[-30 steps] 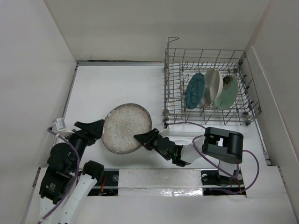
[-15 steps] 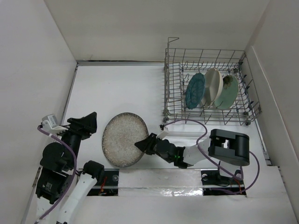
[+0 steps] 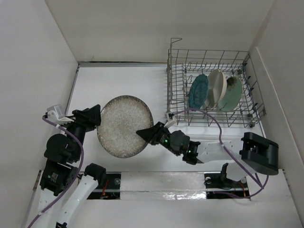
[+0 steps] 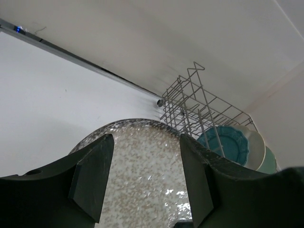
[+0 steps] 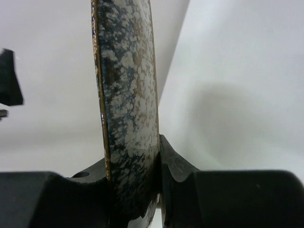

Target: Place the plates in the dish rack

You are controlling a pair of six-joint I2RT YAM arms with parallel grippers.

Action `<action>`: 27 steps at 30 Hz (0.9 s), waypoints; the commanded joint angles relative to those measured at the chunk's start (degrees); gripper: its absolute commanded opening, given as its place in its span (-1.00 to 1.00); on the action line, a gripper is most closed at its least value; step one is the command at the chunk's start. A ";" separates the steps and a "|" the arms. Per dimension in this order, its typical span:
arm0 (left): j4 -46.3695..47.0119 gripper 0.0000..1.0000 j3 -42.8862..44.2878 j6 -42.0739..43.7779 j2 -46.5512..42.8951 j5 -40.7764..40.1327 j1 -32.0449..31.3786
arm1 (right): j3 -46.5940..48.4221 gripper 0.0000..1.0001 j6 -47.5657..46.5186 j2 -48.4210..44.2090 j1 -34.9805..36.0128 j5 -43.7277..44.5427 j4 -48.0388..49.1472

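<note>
The large speckled beige plate (image 3: 122, 124) with a brown rim is off the table, tilted up, its right rim pinched by my right gripper (image 3: 144, 133), which is shut on it. In the right wrist view the plate's edge (image 5: 127, 90) stands upright between the two pads of that gripper (image 5: 135, 166). My left gripper (image 3: 96, 117) is open at the plate's left rim. In the left wrist view the plate's face (image 4: 142, 166) shows between the spread fingers (image 4: 92, 183). The dish rack (image 3: 247, 116) holds a teal plate (image 3: 197, 92), a cream plate (image 3: 216, 88) and a mint plate (image 3: 232, 95) on edge.
The rack (image 4: 190, 102) stands at the back right against the right wall, with its teal plate (image 4: 230, 142) showing in the left wrist view. White walls close the table (image 3: 118, 83) at the left, back and right. Purple cables trail from both arms.
The right gripper has raised the speckled plate. The left gripper drew away to the left, then came back to the plate's left rim, and its jaws narrowed somewhat.
</note>
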 commanded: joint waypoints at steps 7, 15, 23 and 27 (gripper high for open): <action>7.73 0.07 5.62 1.92 -0.83 0.76 -0.31 | 12.32 -1.00 -7.56 -16.13 -13.36 -0.28 6.73; 8.43 -0.11 -0.26 4.20 3.82 11.90 -0.31 | 18.12 -1.00 -9.40 -27.28 -36.04 -8.01 -6.68; 9.22 -0.84 -4.75 7.19 5.32 20.97 -0.31 | 31.91 -1.00 -11.44 -30.38 -68.38 -23.73 -25.08; 10.36 -0.82 -7.47 7.11 3.30 22.64 -0.31 | 38.50 -1.00 -11.69 -28.36 -84.54 -32.35 -29.39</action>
